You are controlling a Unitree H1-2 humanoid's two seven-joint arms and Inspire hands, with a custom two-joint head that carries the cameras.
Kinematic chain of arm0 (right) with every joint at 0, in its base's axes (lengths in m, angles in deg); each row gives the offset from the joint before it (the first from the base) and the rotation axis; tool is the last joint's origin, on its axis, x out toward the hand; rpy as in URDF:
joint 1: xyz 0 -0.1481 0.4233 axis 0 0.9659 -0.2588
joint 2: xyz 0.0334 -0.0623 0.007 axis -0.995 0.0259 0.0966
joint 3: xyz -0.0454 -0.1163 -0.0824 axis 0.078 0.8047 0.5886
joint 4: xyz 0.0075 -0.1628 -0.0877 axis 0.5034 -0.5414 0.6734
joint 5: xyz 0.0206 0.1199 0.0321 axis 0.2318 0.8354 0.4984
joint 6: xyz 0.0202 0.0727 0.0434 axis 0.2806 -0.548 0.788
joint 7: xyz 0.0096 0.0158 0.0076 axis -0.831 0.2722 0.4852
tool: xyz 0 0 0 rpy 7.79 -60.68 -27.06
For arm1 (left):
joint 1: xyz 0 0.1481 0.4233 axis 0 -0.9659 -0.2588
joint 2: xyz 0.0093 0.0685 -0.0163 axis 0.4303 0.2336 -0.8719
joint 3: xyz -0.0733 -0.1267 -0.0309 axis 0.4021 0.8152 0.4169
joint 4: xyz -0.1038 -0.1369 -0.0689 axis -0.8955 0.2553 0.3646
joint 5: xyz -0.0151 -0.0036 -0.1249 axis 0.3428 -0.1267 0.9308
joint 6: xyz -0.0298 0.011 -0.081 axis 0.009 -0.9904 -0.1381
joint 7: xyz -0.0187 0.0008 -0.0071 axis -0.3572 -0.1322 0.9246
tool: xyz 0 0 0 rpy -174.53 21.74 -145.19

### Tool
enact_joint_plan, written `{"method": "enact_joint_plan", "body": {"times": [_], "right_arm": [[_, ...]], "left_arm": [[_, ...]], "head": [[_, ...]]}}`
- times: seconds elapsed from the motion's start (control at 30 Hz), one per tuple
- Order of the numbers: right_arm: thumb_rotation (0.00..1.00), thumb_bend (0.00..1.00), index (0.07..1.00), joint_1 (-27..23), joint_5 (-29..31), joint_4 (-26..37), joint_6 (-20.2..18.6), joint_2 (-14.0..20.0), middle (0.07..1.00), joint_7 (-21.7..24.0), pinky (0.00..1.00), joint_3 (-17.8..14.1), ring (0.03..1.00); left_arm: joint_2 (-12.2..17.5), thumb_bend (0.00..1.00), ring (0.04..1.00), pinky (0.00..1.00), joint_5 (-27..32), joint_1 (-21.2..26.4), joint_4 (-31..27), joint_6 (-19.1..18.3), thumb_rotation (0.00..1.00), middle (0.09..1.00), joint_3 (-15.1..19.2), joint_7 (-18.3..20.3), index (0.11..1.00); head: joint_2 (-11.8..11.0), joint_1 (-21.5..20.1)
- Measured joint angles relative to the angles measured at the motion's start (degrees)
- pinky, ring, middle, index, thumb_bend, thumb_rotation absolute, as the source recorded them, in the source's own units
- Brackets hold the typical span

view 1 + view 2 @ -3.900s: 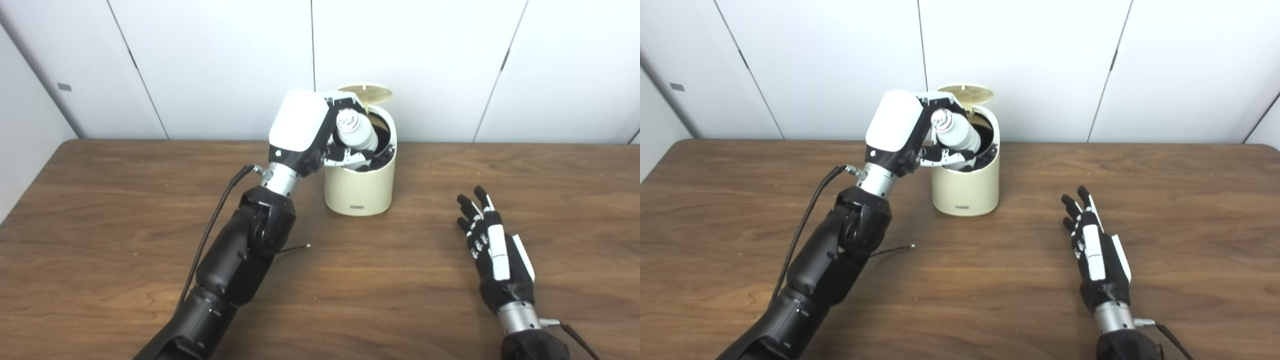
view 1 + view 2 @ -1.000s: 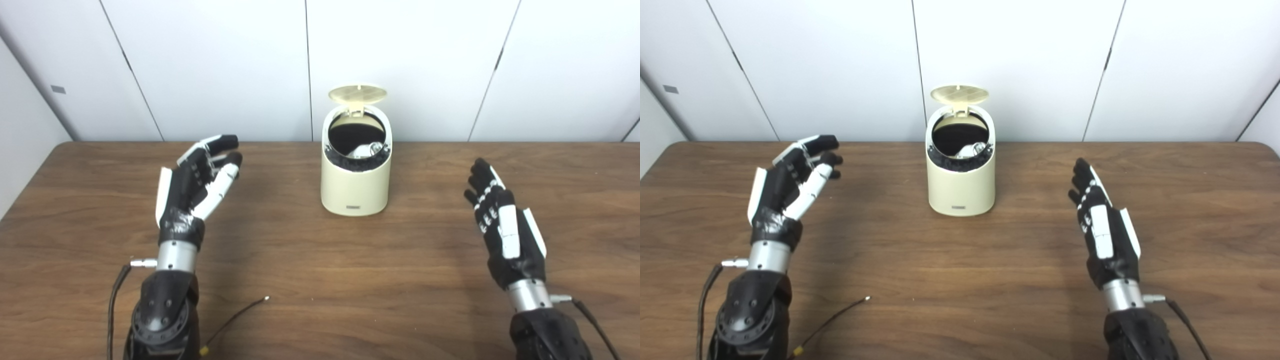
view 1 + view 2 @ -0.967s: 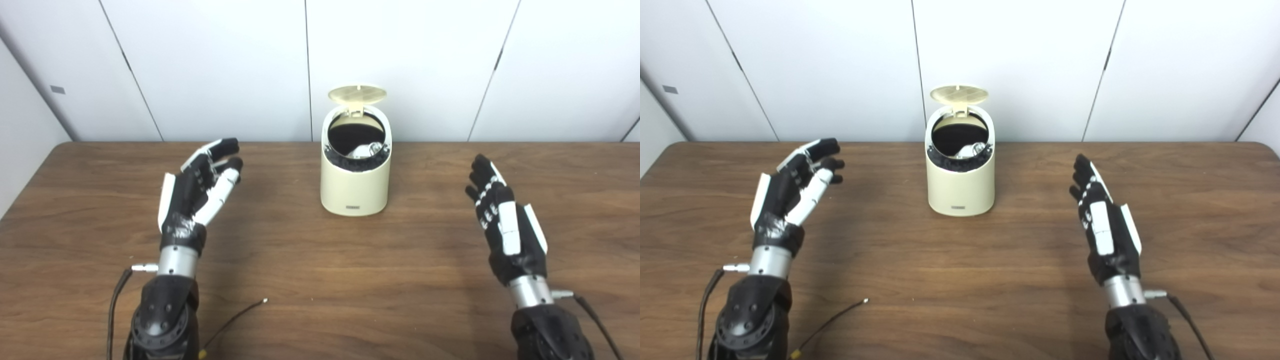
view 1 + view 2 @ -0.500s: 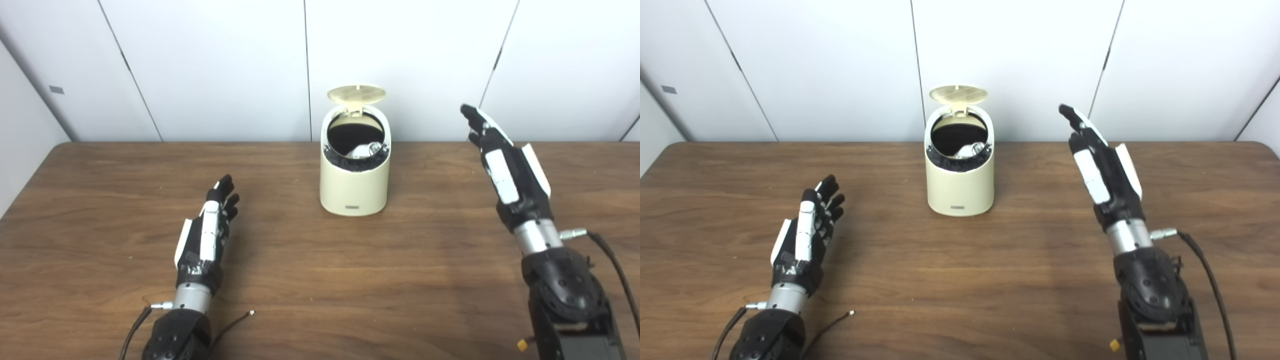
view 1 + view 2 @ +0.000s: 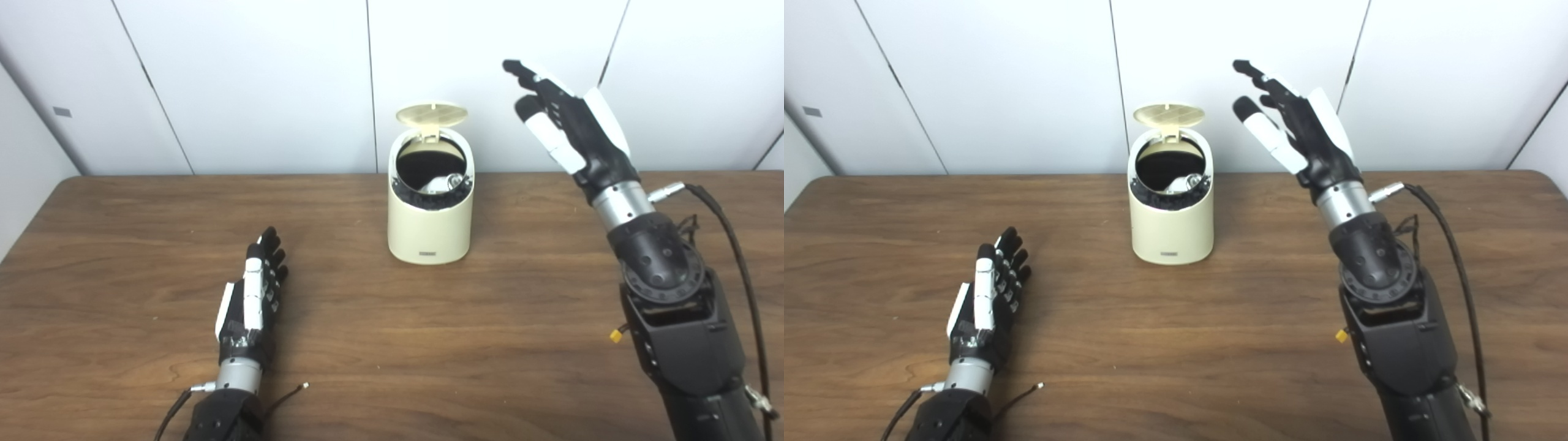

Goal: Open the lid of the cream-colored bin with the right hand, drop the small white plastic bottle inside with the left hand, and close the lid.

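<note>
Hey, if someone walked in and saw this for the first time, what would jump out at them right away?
The right hand raised high and open, to the right of and above the bin. Next the cream-colored bin at the back middle of the table, its lid flipped up and a small white bottle lying inside. The left hand lies open low at the front left.

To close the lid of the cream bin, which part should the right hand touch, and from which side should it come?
Probably the lid's raised front edge. The lid stands open, tilted back on a hinge at the rear rim of the bin, so the right hand, open and raised at the bin's right, should come from above and slightly behind, then press it forward and down. The bottle lies inside.
</note>
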Motion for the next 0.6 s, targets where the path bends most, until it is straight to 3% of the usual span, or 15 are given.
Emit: {"method": "enact_joint_plan", "body": {"times": [0.17, 0.37, 0.5, 0.6], "right_arm": [[1.00, 0.56, 0.893, -4.34, -4.12, -3.92, -0.79, 0.58, 0.961, 2.26, 0.92, 3.91, 0.957], [1.00, 0.56, 0.861, -8.54, -9.23, -6.57, -0.39, 0.69, 0.990, 3.21, 0.98, 7.32, 0.995], [1.00, 0.59, 0.825, -9.26, -10.92, -8.43, -0.17, 0.71, 0.994, 4.21, 0.90, 8.74, 0.981], [1.00, 0.60, 0.844, -9.25, -11.43, -8.93, -0.20, 0.77, 1.000, 5.15, 0.93, 9.04, 0.999]], "left_arm": [[-0.09, 0.59, 1.000, 1.00, 0.14, 0.00, -0.04, 0.02, 1.00, 1.000, -0.35, -0.11, 0.995], [-0.18, 0.59, 1.000, 1.00, 0.13, -0.01, -0.25, 0.00, 1.00, 0.997, -0.67, -0.32, 0.988], [-0.35, 0.59, 1.000, 1.00, 0.31, -0.04, -0.26, 0.01, 1.00, 0.999, -0.74, -0.32, 0.991], [-0.56, 0.58, 0.996, 1.00, 0.33, -0.08, -0.32, 0.00, 1.00, 0.990, -0.74, -0.39, 0.980]], "head": [[0.17, -0.26], [-0.53, 0.09], [-0.97, -0.26], [-1.06, 0.00]]}}
